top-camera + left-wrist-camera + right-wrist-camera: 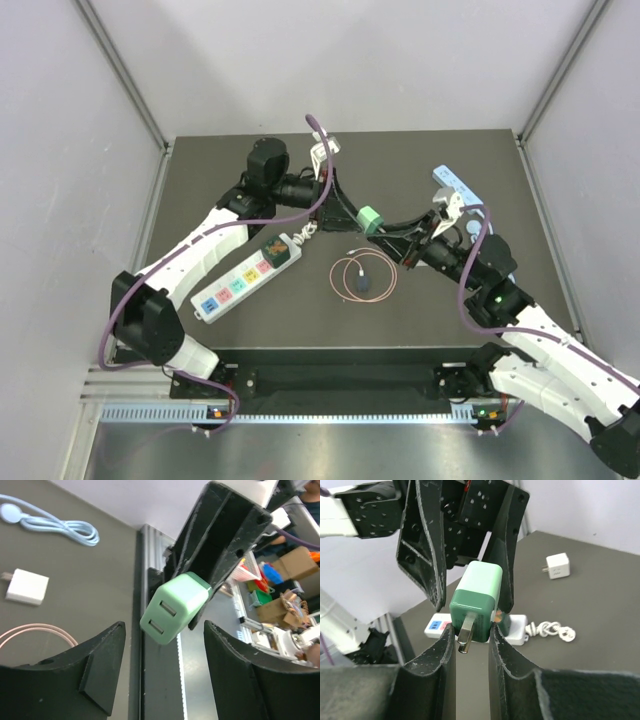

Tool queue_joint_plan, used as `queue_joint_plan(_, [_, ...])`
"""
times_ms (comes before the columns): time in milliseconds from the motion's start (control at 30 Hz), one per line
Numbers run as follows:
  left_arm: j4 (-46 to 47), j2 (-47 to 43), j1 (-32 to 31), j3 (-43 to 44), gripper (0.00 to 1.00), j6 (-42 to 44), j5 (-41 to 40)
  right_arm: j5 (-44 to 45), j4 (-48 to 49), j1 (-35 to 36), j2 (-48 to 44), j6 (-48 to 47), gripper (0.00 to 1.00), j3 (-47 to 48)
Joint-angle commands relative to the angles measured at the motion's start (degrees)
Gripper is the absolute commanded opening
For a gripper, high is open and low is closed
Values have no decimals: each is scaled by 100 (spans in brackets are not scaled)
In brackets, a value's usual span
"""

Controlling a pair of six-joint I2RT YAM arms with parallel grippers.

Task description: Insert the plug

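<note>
The right gripper [470,632] is holding the green plug adapter [475,600] firmly between its jaws, in the air above the table [430,310]. The left gripper [164,626] is standing partly open, its jaws flanking the adapter's pale end without gripping it. The power strip [247,277] is lying on the table, apart from both grippers.
</note>
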Motion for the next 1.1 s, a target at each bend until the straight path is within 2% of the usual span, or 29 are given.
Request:
queue_joint_plan(0, [1860,-169,18,-233,67,-770,645,-549,458,-163,-16,321,0,-35])
queue_joint_plan(267, [2566,-142,18,-321,59,-1324,741,-1120,872,-287,222,691,0,-97])
queue_joint_plan(400, [2602,-134,9,-426,52,-1413,838,-1164,1074,-322,266,840,0,-123])
queue_joint_plan(633, [2611,-125,9,-506,49,-1465,908,-1349,1382,-410,319,1095,0,-193])
queue_joint_plan(733, [2952,-37,9,-506,33,-1772,873,-1384,1426,-427,354,1121,0,-202])
queue_joint_plan(767, [3171,42,18,-515,17,-2165,891,-1384,1435,-445,371,1121,0,-194])
queue_joint_plan(833, [3942,104,9,-594,1,-2580,908,-1410,1426,-462,459,1148,0,-185])
queue_joint_plan(900, [4340,139,9,-690,0,-3063,838,-1437,1304,-480,581,1157,0,-124])
queue_joint_plan(967, [4728,157,18,-743,0,-3371,777,-1384,1119,-498,661,1148,12,-36])
queue_joint_plan(1033, [4520,157,18,-761,0,-3347,742,-1367,978,-550,661,1148,33,-18])
queue_joint_plan(1067, [4327,130,18,-752,0,-3190,654,-1367,934,-568,618,1148,38,-18])
